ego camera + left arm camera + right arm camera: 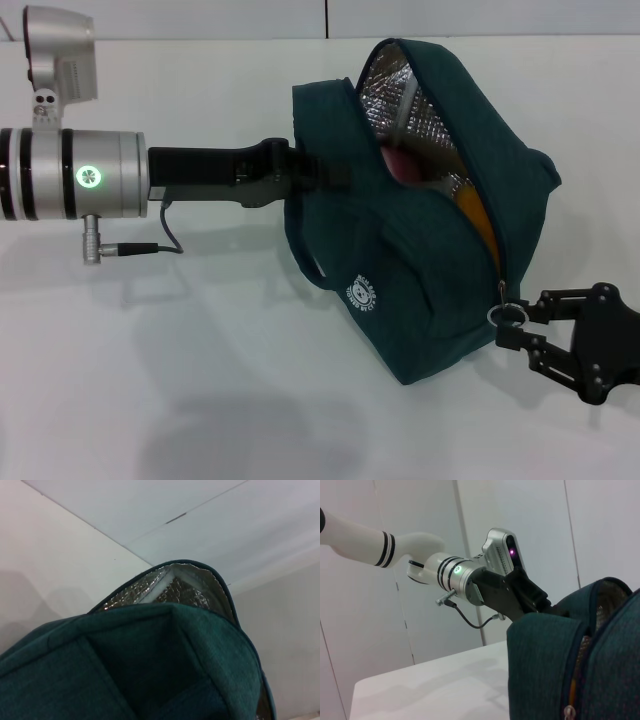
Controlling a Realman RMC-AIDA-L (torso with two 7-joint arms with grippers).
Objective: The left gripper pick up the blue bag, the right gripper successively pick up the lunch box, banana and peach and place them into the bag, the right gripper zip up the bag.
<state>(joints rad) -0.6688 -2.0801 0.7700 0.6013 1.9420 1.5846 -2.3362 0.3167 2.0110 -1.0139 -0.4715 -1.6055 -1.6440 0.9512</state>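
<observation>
While the bag [400, 260] is held up at frame centre by the left gripper [325, 172], clamped on its rim, with peach [405, 165] and banana [478, 215] glimpsed inside, only zipping remains, the right gripper [522, 325] being part open by the zip ring [508, 314] at lower right

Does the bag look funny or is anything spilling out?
Nothing has spilled. The blue bag hangs tilted from the left gripper, unzipped, with the peach and banana showing inside. The right gripper sits at the zip ring.
</observation>
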